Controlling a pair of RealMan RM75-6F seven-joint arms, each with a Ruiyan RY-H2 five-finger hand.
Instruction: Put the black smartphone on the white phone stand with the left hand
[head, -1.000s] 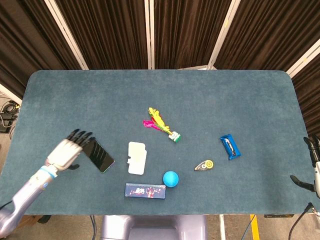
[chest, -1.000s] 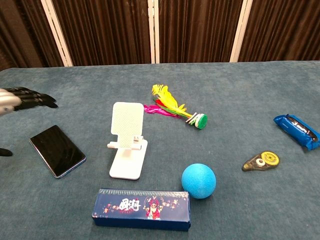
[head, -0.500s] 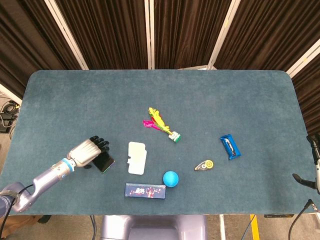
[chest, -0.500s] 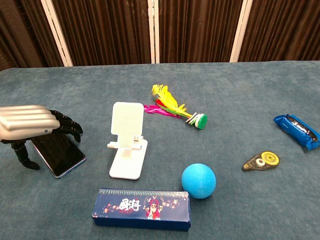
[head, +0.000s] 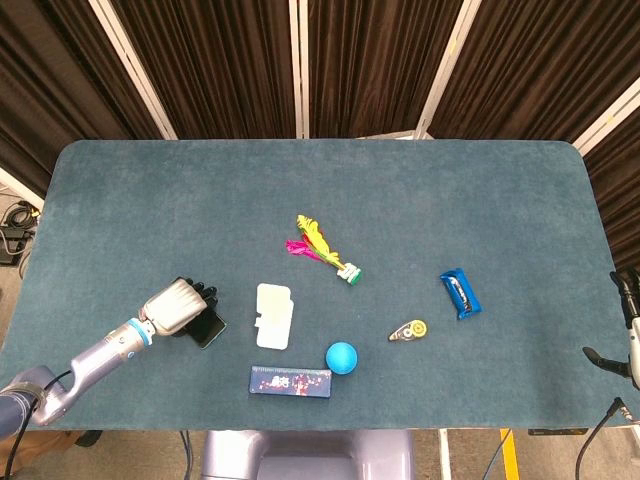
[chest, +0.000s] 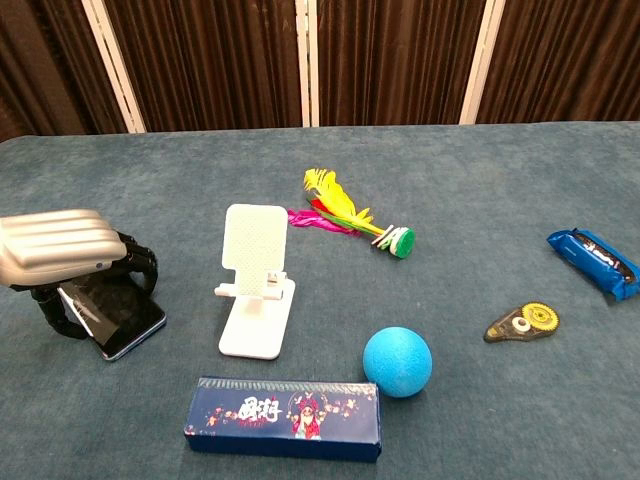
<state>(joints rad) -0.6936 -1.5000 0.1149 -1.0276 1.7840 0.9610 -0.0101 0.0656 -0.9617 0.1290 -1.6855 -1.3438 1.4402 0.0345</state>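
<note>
The black smartphone (head: 211, 331) (chest: 126, 316) lies flat on the blue tabletop at the front left, mostly covered by my left hand (head: 178, 305) (chest: 60, 250). That hand grips it, with the fingers curled down over its far edge and the thumb against its near left side. The white phone stand (head: 272, 315) (chest: 255, 280) stands just to the right of the phone, with nothing on it. My right hand (head: 628, 330) shows only at the right edge of the head view, off the table, fingers apart and holding nothing.
A yellow and pink shuttlecock (head: 322, 248) (chest: 345, 220) lies behind the stand. A blue ball (head: 341, 357) (chest: 397, 361) and a dark blue box (head: 290, 381) (chest: 283, 418) sit at the front. A correction tape (head: 409, 331) (chest: 522, 323) and a blue packet (head: 460, 293) (chest: 595, 262) lie to the right.
My left hand came from the left over the phone, lowered, and curled its fingers around it. The phone shifted slightly. The right hand stayed put.
</note>
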